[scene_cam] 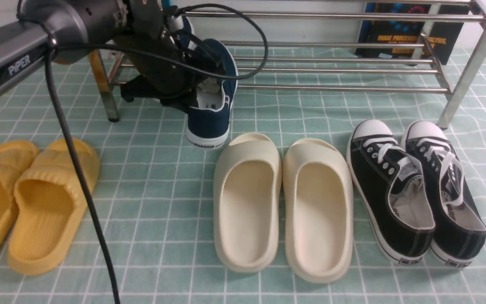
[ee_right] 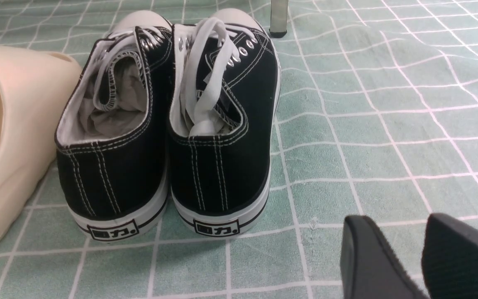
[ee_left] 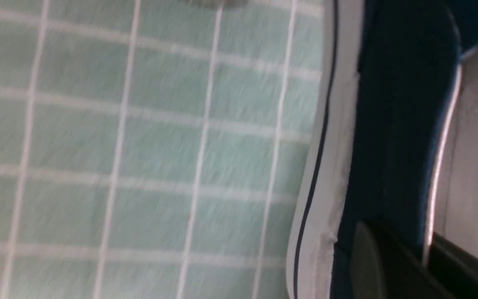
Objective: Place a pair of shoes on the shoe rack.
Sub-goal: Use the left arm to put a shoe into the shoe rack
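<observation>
Shoes: your navy-blue canvas slip-on shoes with white rubber soles (scene_cam: 209,114) hang heel-down by the left end of the shiny steel-tube shoe rack (scene_cam: 336,88).
Handling: light, floppy canvas, I'd guess; pinch the collar.
Left gripper (scene_cam: 198,90): clamped on that collar, arm reaching forward.
Right gripper (ee_right: 405,232): partly open, empty, low over the green checked cloth (scene_cam: 158,202).
</observation>
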Motion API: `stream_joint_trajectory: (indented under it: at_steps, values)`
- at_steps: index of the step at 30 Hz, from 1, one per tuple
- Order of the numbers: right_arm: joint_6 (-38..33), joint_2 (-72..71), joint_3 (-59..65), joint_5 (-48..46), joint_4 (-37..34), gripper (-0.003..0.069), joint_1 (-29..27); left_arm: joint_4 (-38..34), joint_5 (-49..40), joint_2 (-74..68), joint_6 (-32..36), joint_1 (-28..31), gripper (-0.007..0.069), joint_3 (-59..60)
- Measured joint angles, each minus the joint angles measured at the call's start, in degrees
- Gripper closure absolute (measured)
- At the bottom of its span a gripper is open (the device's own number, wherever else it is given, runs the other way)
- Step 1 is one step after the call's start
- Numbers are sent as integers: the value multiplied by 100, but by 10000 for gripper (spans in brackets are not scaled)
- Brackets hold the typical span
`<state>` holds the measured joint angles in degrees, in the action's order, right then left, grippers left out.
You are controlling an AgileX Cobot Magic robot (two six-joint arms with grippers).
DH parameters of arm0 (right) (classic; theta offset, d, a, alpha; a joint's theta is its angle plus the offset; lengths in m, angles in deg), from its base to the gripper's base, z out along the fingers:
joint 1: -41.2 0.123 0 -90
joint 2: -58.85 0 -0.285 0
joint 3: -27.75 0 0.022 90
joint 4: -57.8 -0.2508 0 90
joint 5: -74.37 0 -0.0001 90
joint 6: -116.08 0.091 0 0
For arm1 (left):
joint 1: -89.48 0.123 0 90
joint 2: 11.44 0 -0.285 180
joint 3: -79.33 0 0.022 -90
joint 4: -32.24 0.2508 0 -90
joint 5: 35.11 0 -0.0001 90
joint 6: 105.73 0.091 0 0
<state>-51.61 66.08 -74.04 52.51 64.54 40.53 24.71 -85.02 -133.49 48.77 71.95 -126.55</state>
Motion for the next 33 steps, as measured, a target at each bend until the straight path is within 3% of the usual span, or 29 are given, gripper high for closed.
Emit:
stream_joint_trajectory:
  at_steps: [9,23,29,32,33]
  values:
    - [0,0,0,0,0,419,0,-108,973,-446,0,6,619,-448]
    - [0,0,0,0,0,419,0,-219,1299,-693,253,300,599,-512]
    - [0,0,0,0,0,419,0,-323,1531,-754,375,300,485,-554]
    - [0,0,0,0,0,419,0,-341,1636,-748,390,304,373,-564]
    - [0,0,0,0,0,419,0,-347,1636,-748,390,304,368,-564]
